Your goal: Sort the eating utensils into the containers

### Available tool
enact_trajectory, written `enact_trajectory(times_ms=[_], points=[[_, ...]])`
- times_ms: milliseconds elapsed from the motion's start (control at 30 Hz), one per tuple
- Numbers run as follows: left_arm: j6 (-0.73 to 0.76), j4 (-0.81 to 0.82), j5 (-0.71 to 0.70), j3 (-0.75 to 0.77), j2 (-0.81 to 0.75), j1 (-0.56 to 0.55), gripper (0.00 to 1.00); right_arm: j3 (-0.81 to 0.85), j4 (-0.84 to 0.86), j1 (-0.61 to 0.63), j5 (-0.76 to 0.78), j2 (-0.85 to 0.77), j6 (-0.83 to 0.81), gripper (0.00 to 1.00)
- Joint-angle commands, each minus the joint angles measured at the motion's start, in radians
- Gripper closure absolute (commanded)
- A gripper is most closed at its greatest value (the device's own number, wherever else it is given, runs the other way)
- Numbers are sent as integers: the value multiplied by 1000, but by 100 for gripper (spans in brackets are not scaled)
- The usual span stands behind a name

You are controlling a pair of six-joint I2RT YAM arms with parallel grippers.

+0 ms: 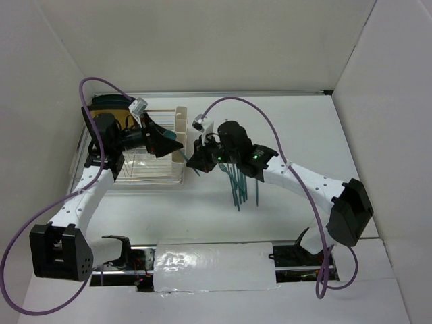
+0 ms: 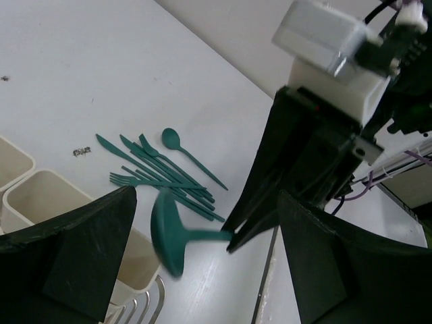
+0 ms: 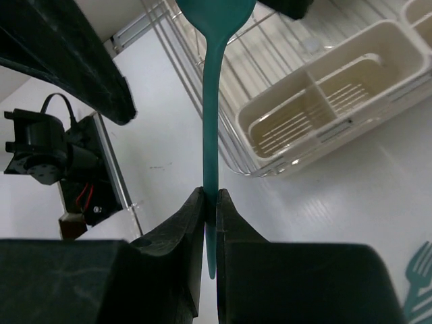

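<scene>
Right wrist view: the right gripper (image 3: 210,197) is sitting nearest the lens, its fingers pinching together low on the held spoon (image 3: 213,101). The bowl is pointing away over the wire rack (image 3: 270,47). The containers (image 3: 317,108) are showing two joined compartments, both looking empty.

Left wrist view: the left gripper (image 2: 206,202) is standing wide apart, gripping nothing, with the spoon bowl hanging between its fingers. The loose utensils (image 2: 158,172) are lying overlapped on the table (image 2: 101,67). I am counting one spoon, two forks and one knife; the rest are too tangled to count.

Top view: that pile is lying right of the rack.

Judgement: the plastic looks thin, light and smooth, so it is likely to pivot in a pinch. Mid-handle seems the best hold.
</scene>
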Motion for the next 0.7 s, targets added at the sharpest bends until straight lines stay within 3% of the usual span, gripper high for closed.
enact_trajectory(times_ms=[0, 133, 267, 333, 400, 467, 500, 633, 667], points=[[-2, 74, 2, 7, -21, -2, 2, 63, 34, 44, 30, 31, -3, 99], [-1, 79, -26, -2, -28, -2, 16, 82, 54, 96, 69, 44, 3, 99], [16, 45, -32, 15, -24, -2, 63, 92, 45, 106, 145, 53, 23, 99], [41, 21, -50, 29, -25, -2, 59, 92, 44, 97, 168, 44, 42, 100], [64, -3, -60, 33, -33, -2, 46, 69, 44, 84, 169, 36, 55, 100], [67, -1, -64, 32, -54, -2, 24, 55, 54, 66, 169, 28, 69, 100], [70, 2, -70, 33, -59, -2, 20, 46, 54, 64, 169, 21, 72, 100], [53, 20, -106, 3, -85, -2, 17, 35, 72, 57, 169, 10, 86, 100], [48, 23, -116, 3, -85, -1, 20, 35, 72, 58, 169, 8, 88, 100]])
